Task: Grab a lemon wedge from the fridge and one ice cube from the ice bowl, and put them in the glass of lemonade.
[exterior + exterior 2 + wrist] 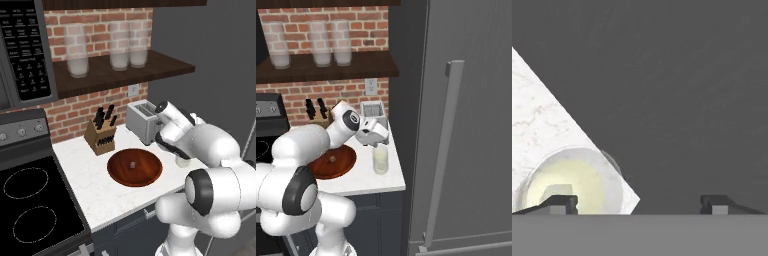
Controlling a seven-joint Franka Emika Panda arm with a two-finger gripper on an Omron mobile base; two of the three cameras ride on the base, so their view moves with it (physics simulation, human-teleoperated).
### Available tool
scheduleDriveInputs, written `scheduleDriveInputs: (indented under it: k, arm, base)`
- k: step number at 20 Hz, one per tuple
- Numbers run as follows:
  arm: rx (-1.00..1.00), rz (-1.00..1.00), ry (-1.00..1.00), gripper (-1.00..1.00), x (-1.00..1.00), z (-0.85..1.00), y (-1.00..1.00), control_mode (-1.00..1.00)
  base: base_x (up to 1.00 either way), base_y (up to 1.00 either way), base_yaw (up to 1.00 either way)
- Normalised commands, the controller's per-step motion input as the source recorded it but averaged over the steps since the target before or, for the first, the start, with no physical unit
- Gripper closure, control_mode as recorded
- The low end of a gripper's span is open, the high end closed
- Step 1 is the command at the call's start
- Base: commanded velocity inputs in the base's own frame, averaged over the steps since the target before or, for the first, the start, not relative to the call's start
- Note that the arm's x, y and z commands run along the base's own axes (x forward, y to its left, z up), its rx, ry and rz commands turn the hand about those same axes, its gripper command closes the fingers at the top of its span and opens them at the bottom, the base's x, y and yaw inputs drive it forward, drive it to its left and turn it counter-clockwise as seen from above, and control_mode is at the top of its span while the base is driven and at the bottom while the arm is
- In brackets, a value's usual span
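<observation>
Pincer [639,204] spread wide, empty, hanging just above glass of lemonade [380,159] near counter [100,187] edge beside closed fridge [466,125]. Hand view: glass [569,182] sits under one fingertip [559,203], off centre. Ice bowl [135,167] beside glass, ice cube [133,164] small inside. Glass mostly hidden by arm in left base view. Contents of glass hard to make out.

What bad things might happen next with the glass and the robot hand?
The glass stands near the counter edge, right under the open gripper; a bump might tip it or spill lemonade. An ice cube lies in the bowl, and it looks tiny, so it may slip from the fingers.
</observation>
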Motion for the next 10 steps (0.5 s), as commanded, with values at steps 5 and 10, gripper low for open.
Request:
scheduleDriveInputs:
  k: [5, 10]
  arm:
    - [0.02, 0.00, -0.12, -1.00, -0.71, 0.56, 0.24, -1.00]
    - [0.20, 0.03, -0.08, -1.00, -0.81, 0.49, 0.43, -1.00]
  base:
    - [0.00, 0.00, 0.00]
    - [0.00, 0.00, 0.00]
